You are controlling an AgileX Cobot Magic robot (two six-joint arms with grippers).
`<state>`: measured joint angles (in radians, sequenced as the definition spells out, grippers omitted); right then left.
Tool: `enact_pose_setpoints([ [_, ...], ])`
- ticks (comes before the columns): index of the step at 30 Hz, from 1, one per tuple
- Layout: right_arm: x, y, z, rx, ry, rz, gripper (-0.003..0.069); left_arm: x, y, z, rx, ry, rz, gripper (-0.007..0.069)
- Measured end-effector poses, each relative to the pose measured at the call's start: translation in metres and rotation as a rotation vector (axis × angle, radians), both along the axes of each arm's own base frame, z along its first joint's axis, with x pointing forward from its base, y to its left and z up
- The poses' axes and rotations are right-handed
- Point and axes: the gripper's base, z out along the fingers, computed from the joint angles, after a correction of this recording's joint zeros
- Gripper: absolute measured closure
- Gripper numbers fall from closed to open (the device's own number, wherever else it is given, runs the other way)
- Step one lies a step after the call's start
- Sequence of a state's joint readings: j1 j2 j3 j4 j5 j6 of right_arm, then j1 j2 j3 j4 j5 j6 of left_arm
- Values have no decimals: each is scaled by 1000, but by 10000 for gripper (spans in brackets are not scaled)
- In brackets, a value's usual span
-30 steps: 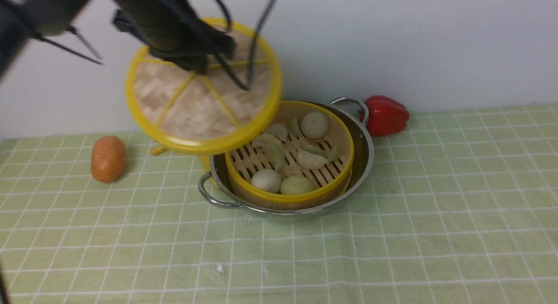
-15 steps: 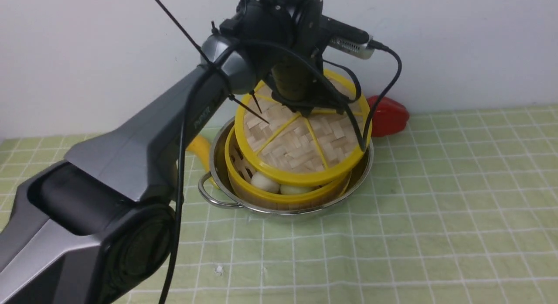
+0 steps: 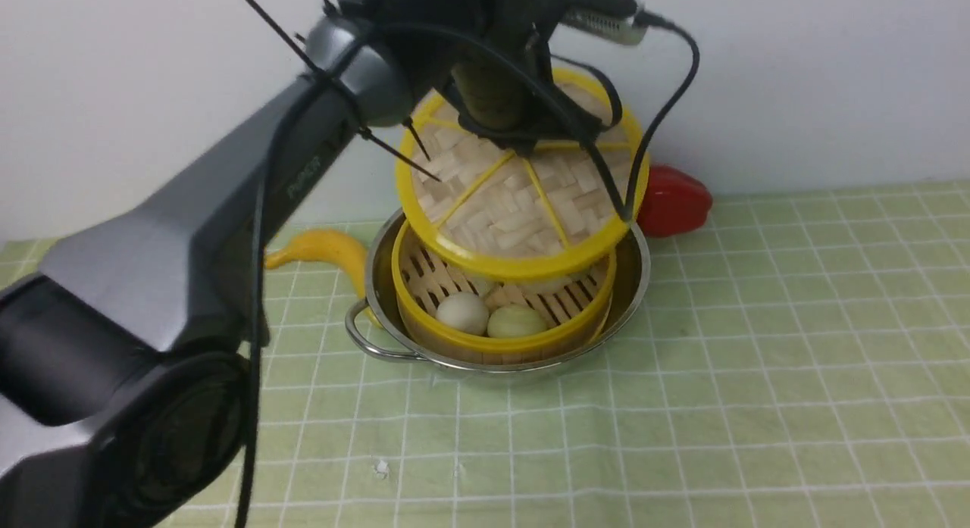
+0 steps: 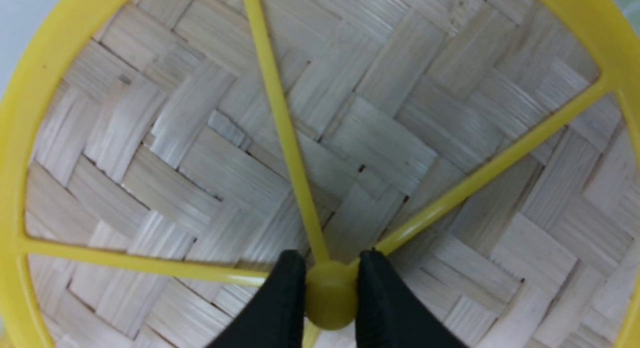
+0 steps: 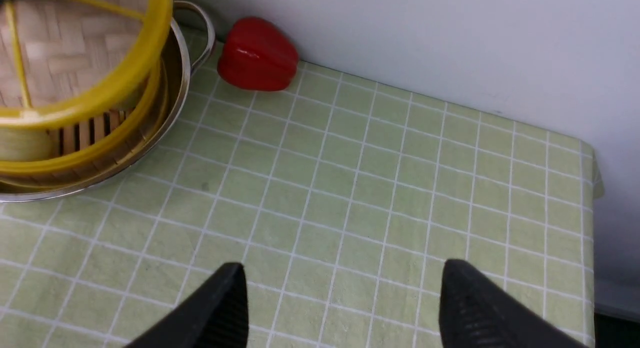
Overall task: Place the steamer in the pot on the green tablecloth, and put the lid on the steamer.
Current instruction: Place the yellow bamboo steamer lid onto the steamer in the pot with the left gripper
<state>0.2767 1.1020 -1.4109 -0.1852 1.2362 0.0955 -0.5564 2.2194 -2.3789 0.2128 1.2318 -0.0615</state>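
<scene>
The steamer (image 3: 496, 345) sits inside the steel pot (image 3: 638, 279) on the green tablecloth (image 3: 758, 376). A white and a pale green bun show at its near side. The woven lid (image 3: 523, 210) hangs tilted above the steamer and covers its far half. The near rim of the lid is clear of the basket. My left gripper (image 4: 331, 260) is shut on the lid's yellow centre knob (image 4: 330, 300). My right gripper (image 5: 344, 269) is open over bare cloth, to the right of the pot (image 5: 181, 96), with nothing between its fingers.
A red pepper (image 3: 677, 201) lies by the wall, just right of the pot's far handle. A yellow banana (image 3: 322, 248) lies left of the pot, behind my left arm (image 3: 227, 232). The cloth's right edge (image 5: 592, 178) is near my right gripper.
My left arm has carried the lid from left of the pot to over the steamer. In the last half second the lid rose slightly. The arm now covers the table's left part.
</scene>
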Motion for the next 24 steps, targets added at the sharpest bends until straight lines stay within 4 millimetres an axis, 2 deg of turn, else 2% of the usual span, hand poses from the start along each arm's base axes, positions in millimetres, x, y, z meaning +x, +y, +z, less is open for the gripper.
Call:
enact_pose_setpoints([
  [1,0,0,0,0,0,0,158,-4,2,10,-10,-17,0,505],
  [2,0,0,0,0,0,0,158,-16,10,36,-37,-60,0,505],
  [4,0,0,0,0,0,0,158,-32,20,58,-53,-86,0,505],
  [8,0,0,0,0,0,0,158,-48,30,65,-38,-65,0,505],
  [13,0,0,0,0,0,0,158,-45,28,43,-4,-1,3,505],
  [20,0,0,0,1,0,0,158,-18,12,-24,85,118,5,505],
  [21,0,0,0,1,0,0,158,-17,12,-26,87,121,5,505],
  [22,0,0,0,1,0,0,158,-12,10,-40,110,135,5,505],
  [24,0,0,0,1,0,0,158,-5,7,-53,126,132,1,505],
])
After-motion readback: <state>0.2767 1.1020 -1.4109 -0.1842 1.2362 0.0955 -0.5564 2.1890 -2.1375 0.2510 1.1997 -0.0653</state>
